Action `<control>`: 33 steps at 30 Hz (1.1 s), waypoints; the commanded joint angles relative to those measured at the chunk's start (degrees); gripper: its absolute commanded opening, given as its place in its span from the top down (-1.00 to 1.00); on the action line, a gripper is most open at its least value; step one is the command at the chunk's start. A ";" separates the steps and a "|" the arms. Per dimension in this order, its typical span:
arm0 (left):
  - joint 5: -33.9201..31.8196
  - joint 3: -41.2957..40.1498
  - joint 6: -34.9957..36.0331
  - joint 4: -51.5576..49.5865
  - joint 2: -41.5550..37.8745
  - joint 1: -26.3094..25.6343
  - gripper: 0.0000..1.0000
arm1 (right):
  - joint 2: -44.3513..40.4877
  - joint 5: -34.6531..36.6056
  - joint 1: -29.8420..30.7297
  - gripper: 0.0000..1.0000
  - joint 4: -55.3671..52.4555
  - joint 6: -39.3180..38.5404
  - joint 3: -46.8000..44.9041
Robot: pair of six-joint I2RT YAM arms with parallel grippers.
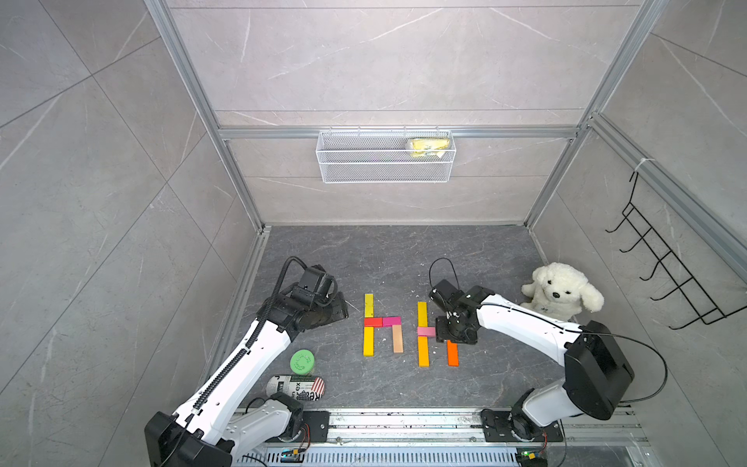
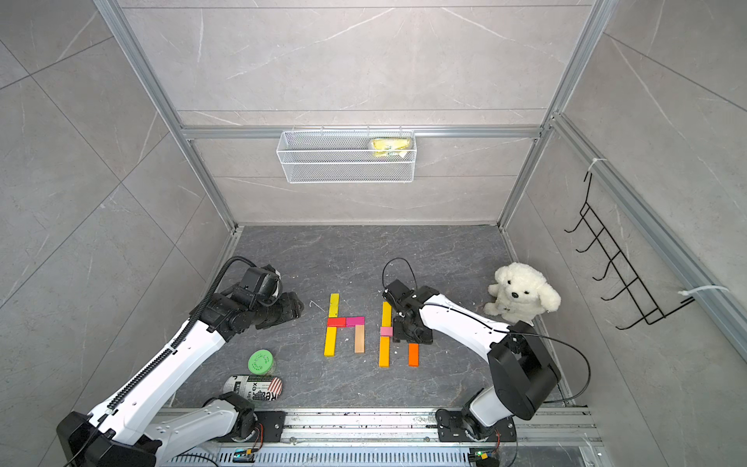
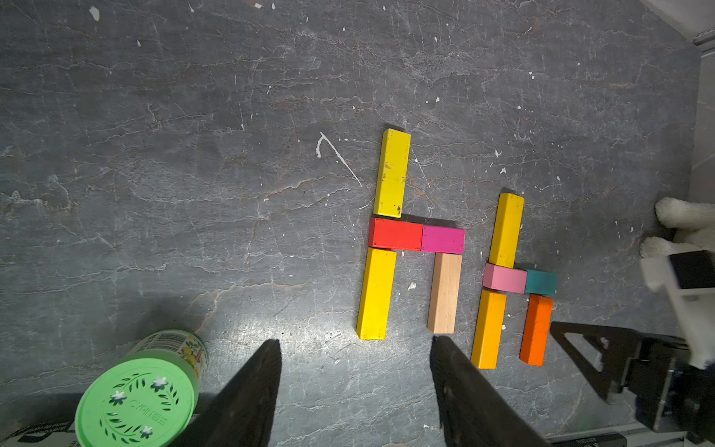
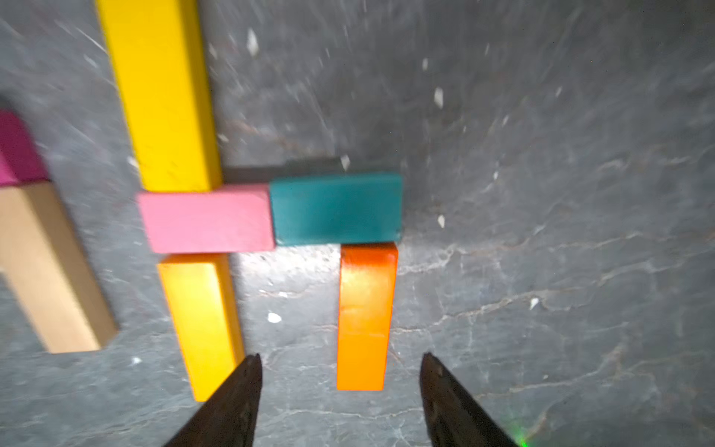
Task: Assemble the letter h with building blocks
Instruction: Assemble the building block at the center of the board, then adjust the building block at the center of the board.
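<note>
The building blocks lie flat on the dark floor in two h shapes. The left shape has two yellow blocks (image 1: 368, 305), a red one (image 1: 373, 322), a magenta one (image 1: 391, 321) and a tan one (image 1: 397, 339). The right shape has a yellow block (image 1: 422, 313), a pink one (image 1: 426, 331), an amber one (image 1: 423, 351), an orange one (image 1: 452, 353) and a teal one (image 4: 336, 209); in both top views the teal one is hidden under my right arm. My right gripper (image 4: 340, 358) hovers open over the orange block's near end, touching nothing. My left gripper (image 3: 356, 340) stays open and empty, left of the left shape.
A green-lidded jar (image 1: 302, 361) and a printed can (image 1: 297, 388) on its side sit near the left arm's base. A white plush dog (image 1: 562, 293) sits at the right wall. A wire basket (image 1: 386, 155) hangs on the back wall and a black hook rack (image 1: 667, 263) on the right wall.
</note>
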 commanded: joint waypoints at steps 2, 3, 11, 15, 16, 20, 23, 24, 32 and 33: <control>-0.44 2.80 0.50 -0.32 -1.56 0.31 -0.32 | 2.78 4.23 -3.24 -0.36 -2.20 -2.31 6.04; -0.60 2.81 0.46 -0.49 -1.68 0.37 -0.32 | 3.90 4.11 -4.33 -0.36 -1.40 -2.81 6.98; -0.79 1.24 0.69 -0.95 -2.05 0.44 -0.33 | 10.28 1.11 -11.53 -0.31 2.43 -6.06 9.51; -0.43 0.39 0.40 -0.35 -1.90 0.42 -0.33 | 11.71 -0.12 -12.56 -0.31 4.26 -7.25 8.64; -0.45 0.20 0.42 -0.25 -1.90 0.36 -0.33 | 12.13 -0.19 -12.64 -0.30 4.40 -7.50 8.47; -0.38 0.18 0.42 -0.14 -1.54 0.40 -0.33 | 13.36 -0.75 -12.84 -0.30 5.86 -7.86 7.08; -0.45 0.08 0.35 -0.15 -1.49 0.36 -0.33 | 14.29 -1.02 -12.84 -0.30 6.77 -8.01 6.08; -0.45 -0.07 0.33 -0.16 -1.59 0.41 -0.33 | 14.43 -0.93 -12.84 -0.30 6.96 -8.14 5.70; -0.55 -0.79 0.06 -0.03 -1.93 0.42 -0.33 | 14.23 -1.01 -12.88 -0.27 7.94 -8.32 3.32; -0.52 -0.80 0.06 0.06 -1.88 0.39 -0.33 | 14.22 -1.16 -12.92 -0.26 8.12 -8.35 3.01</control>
